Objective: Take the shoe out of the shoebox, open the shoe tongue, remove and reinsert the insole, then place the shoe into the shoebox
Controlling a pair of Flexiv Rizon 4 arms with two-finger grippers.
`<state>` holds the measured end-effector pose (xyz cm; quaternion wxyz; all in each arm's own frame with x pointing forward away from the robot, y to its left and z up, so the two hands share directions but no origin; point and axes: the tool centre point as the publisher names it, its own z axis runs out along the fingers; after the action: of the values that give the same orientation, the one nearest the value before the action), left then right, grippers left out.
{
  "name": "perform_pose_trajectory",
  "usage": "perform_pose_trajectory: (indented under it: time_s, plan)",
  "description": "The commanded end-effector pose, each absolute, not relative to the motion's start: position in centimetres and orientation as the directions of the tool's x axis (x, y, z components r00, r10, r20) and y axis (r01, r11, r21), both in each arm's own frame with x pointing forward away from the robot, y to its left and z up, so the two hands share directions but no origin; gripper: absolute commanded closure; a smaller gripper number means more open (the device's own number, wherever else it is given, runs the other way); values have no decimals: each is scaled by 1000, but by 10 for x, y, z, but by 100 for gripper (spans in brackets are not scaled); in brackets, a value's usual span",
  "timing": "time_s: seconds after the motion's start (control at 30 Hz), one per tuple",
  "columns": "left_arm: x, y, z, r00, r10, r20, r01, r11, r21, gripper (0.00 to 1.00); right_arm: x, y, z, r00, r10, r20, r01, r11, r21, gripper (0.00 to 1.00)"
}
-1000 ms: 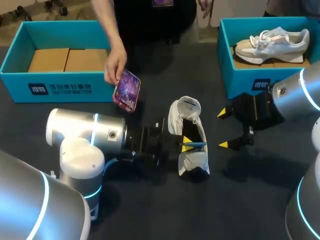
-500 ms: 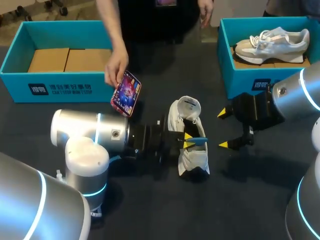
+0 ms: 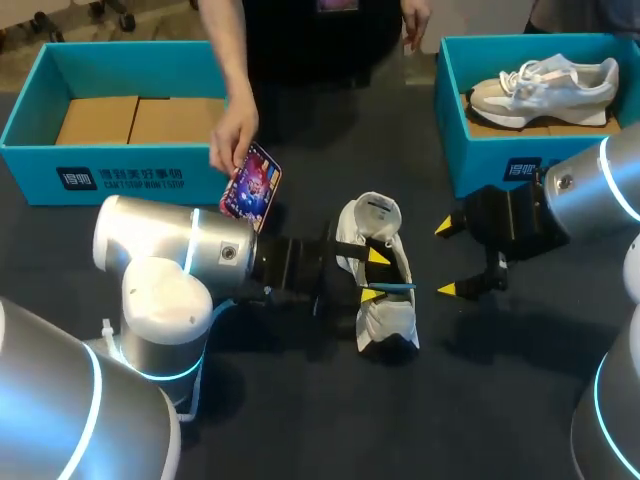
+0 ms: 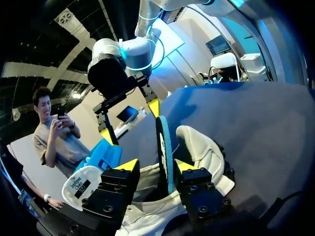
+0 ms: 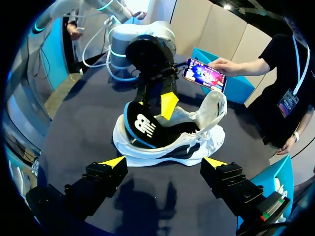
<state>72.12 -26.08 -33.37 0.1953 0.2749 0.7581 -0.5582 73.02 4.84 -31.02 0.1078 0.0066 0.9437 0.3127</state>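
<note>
A white shoe (image 3: 385, 318) lies mid-table with its tongue (image 3: 372, 212) folded back. A black insole with a blue edge (image 3: 392, 287) stands on edge in the shoe's opening; its logo side shows in the right wrist view (image 5: 142, 129). My left gripper (image 3: 373, 275) is at the opening, open, fingers on either side of the insole (image 4: 162, 142), which stands close to one finger (image 4: 183, 165) and clear of the other. My right gripper (image 3: 445, 259) hangs open just right of the shoe (image 5: 167, 147), touching nothing (image 5: 165, 162).
A hand holds a phone (image 3: 252, 182) over the table, just behind my left arm. A blue shoebox (image 3: 40, 110) with cardboard inside stands at the back left. Another blue shoebox (image 3: 500, 150), with a second shoe (image 3: 545, 85) in it, stands at the back right.
My left gripper's fingers, pinched together on the insole a second ago, have spread apart. The left arm shifted slightly. The right arm has not moved.
</note>
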Motion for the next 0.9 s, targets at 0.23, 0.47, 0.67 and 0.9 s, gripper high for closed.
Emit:
perform_pose_trajectory:
  time_s: [0.23, 0.47, 0.67, 0.9]
  plan:
    - [713, -256, -319, -795, 250, -554, 607, 337, -719, 64, 729, 49, -310, -976, 81, -202, -55, 805, 591, 0]
    - [704, -253, -326, -829, 277, -486, 559, 412, -719, 64, 729, 49, -310, -976, 81, -202, -55, 805, 591, 0]
    - [703, -255, -330, -835, 294, -465, 550, 454, -701, 76, 729, 49, -310, -976, 81, -202, -55, 805, 591, 0]
    - [705, -257, -339, -817, 330, -473, 577, 469, -669, 100, 729, 49, -310, -976, 81, -202, -55, 805, 591, 0]
